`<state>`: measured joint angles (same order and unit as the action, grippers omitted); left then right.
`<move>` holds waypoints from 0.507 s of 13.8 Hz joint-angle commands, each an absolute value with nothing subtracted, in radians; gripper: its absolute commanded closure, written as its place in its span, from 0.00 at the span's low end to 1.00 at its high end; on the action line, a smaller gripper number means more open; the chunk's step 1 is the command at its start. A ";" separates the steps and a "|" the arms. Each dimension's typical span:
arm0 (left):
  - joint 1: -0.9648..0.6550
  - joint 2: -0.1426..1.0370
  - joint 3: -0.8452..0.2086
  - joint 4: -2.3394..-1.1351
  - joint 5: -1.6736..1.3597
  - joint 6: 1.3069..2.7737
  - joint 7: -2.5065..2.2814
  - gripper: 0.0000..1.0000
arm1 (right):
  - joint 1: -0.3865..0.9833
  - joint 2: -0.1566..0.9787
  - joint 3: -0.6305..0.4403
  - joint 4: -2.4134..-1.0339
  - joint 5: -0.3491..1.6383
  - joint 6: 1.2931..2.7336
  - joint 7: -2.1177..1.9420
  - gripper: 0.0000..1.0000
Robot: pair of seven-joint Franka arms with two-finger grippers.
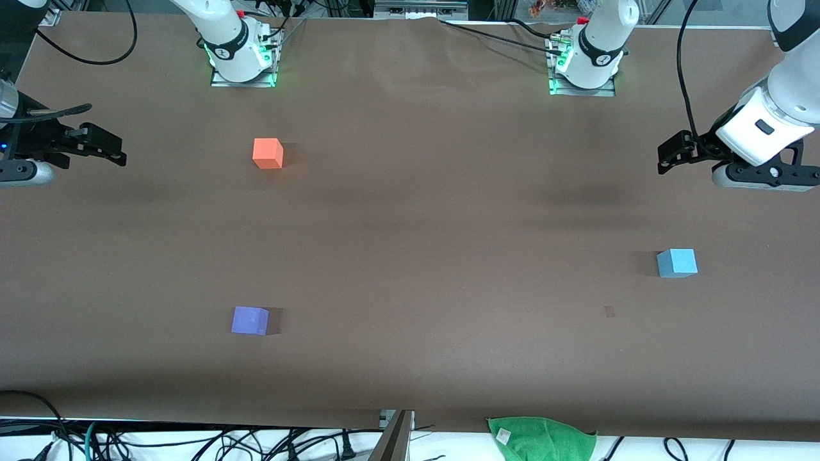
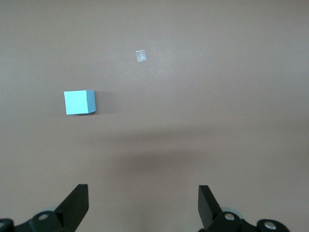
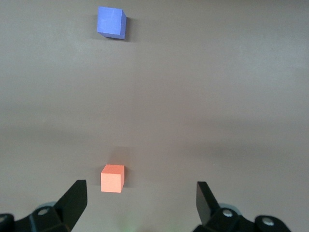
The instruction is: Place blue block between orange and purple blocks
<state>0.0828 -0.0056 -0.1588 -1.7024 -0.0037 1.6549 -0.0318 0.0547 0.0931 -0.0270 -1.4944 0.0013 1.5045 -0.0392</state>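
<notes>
The blue block (image 1: 676,263) lies on the brown table toward the left arm's end; it also shows in the left wrist view (image 2: 79,102). The orange block (image 1: 268,153) and the purple block (image 1: 250,320) lie toward the right arm's end, the purple one nearer to the front camera. Both show in the right wrist view, orange (image 3: 112,178) and purple (image 3: 111,22). My left gripper (image 1: 667,157) (image 2: 143,205) is open and empty, high over the table at its own end. My right gripper (image 1: 114,149) (image 3: 140,203) is open and empty, high over the table at its own end.
A green cloth (image 1: 541,438) lies at the table's front edge. A small tape mark (image 1: 609,312) sits on the table near the blue block, also in the left wrist view (image 2: 140,56). Cables hang along the front edge. The two arm bases (image 1: 242,57) (image 1: 586,67) stand at the back.
</notes>
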 commanded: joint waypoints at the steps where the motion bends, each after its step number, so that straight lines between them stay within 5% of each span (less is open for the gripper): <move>1: 0.092 0.008 -0.166 -1.669 0.000 1.626 -0.031 0.00 | 0.044 0.092 -0.020 -1.489 0.000 1.503 -0.046 0.00; 7: 0.092 0.011 -0.166 -1.669 0.002 1.626 -0.032 0.00 | 0.044 0.092 -0.021 -1.489 0.000 1.503 -0.046 0.00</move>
<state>0.0834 -0.0055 -0.1588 -1.7022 -0.0037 1.6497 -0.0318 0.0547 0.0931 -0.0270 -1.4944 0.0013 1.5045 -0.0392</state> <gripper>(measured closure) 0.000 0.000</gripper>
